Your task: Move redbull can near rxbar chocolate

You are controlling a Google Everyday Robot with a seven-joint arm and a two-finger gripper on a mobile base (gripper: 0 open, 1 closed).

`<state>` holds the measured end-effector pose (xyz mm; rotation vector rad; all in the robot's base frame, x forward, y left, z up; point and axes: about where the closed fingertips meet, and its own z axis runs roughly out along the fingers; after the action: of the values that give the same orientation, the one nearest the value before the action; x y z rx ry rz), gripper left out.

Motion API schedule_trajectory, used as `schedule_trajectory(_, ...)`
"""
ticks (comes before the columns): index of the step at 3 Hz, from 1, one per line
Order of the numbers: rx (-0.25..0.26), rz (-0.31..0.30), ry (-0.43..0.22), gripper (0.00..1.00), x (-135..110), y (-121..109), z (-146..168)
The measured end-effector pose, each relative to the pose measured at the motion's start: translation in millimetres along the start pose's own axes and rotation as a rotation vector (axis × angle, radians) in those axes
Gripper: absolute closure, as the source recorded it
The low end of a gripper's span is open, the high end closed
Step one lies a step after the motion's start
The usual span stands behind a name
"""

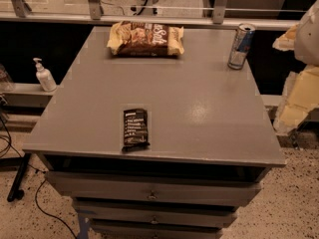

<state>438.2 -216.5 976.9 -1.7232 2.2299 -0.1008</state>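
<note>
The redbull can stands upright at the far right corner of the grey cabinet top. The rxbar chocolate, a flat black bar with white text, lies near the front edge, left of centre. The two are far apart. My gripper shows as pale cream parts at the right edge of the view, beyond the cabinet's right side. It is to the right of the can, not touching it, and holds nothing that I can see.
A tan and brown snack bag lies at the far edge, left of the can. A white pump bottle stands on a ledge to the left. Drawers sit below the front edge. A railing runs behind the cabinet.
</note>
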Motion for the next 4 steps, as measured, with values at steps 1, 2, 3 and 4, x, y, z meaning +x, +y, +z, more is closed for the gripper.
schedule_trajectory(1,0.0,0.0,0.0,0.0,0.0,0.0,0.0)
schedule_trajectory(2,0.023,0.004,-0.012,0.0,-0.3,-4.6,-1.6)
schedule_trajectory(3,0.101,0.018,-0.069,0.0,0.2,-32.5,-1.0)
schedule_trajectory(4,0.216,0.082,-0.153,0.0,11.6,-85.5,4.9)
